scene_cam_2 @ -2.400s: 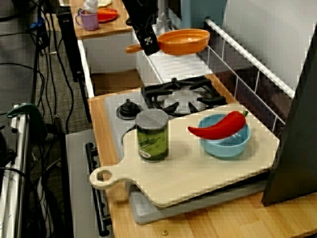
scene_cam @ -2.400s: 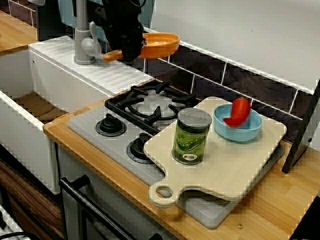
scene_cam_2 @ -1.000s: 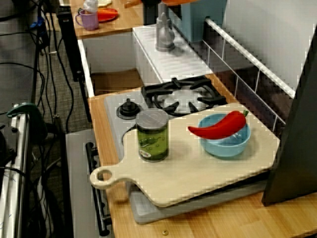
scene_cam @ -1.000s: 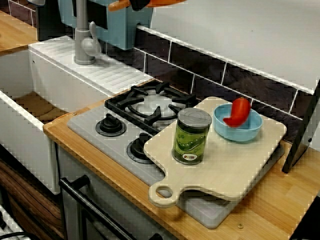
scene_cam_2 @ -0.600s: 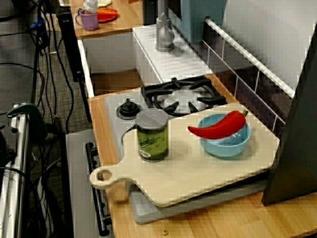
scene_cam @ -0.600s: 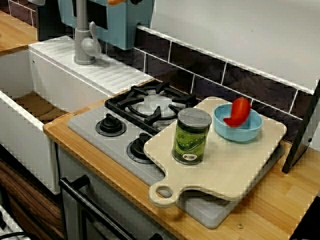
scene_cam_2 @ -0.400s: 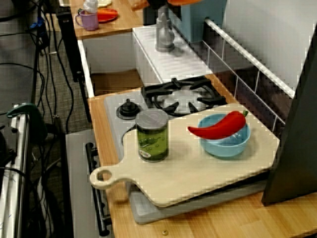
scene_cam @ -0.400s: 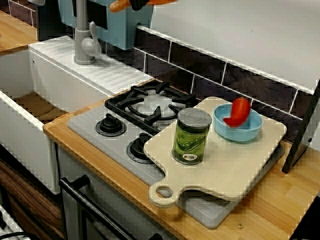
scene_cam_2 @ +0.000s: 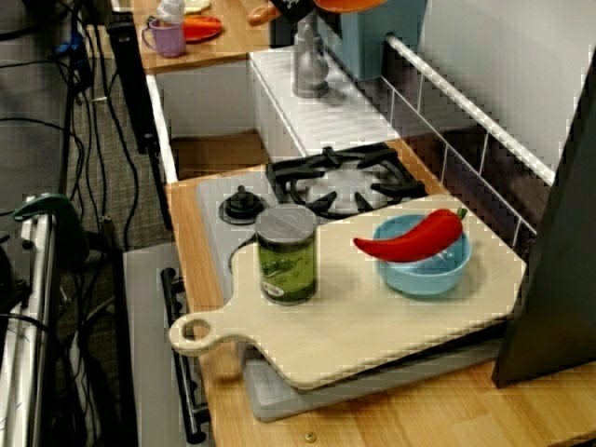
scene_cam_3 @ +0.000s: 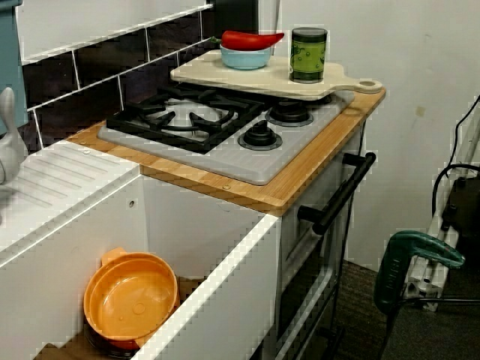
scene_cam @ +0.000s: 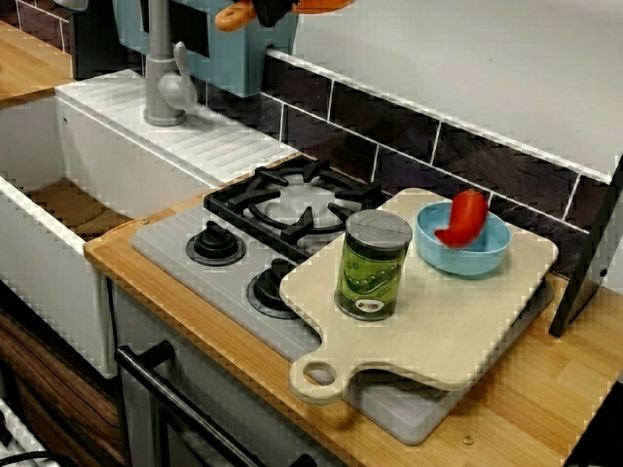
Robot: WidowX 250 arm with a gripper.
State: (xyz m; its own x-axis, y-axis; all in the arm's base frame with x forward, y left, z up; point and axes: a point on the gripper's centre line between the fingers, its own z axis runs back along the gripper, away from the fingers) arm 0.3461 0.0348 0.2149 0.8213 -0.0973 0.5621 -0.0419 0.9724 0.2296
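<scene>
The wooden bench and the white sink are shown in all three views. The grey stove is set beside the sink, and the pale cutting board is laid over the stove's far part. On the board a green can is stood, and a red pepper is laid in a blue bowl.

In the view from the sink end a second orange pan is seen whole. It is placed at the lower left of that frame, against the sink's hollow, and the pincer is not made out there.

In the view from the stove's front and the view along the bench, the held pan is cut off by the top edge, near the middle. The black pincer is caught only in part in both. It is closed on the pan where the handle meets the bowl part, with the handle seen to its left and the rim to its right. How far the jaws are parted cannot be told.

The pan is round and low-walled, glossy orange, with a short stub handle.
</scene>
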